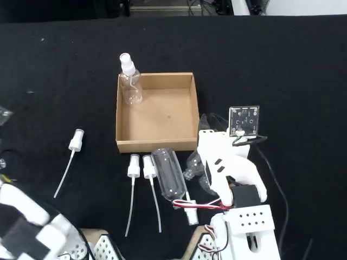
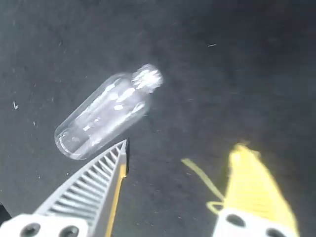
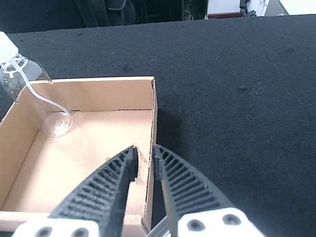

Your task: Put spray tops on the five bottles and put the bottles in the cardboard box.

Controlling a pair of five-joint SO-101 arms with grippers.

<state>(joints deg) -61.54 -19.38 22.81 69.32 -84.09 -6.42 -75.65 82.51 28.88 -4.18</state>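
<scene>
Right wrist view has the right gripper [image 3: 144,148] with its jaws almost together, a thin slit between them and nothing visibly held. Just beyond the tips lies the cardboard box [image 3: 98,94], one side wall lined up with the slit. Farther past the jaws, in the box's far corner, stands a capped bottle [image 3: 22,74].

The left gripper [image 2: 182,145] has its jaws wide apart. An uncapped bottle [image 2: 106,111] lies on the black table [image 2: 237,74] just ahead of the ribbed finger [image 2: 98,182], neck pointing away.

From above, back from the right jaws and outside the box's near wall, two loose spray tops [image 1: 134,161] lie beside another bare bottle [image 1: 168,174].
</scene>
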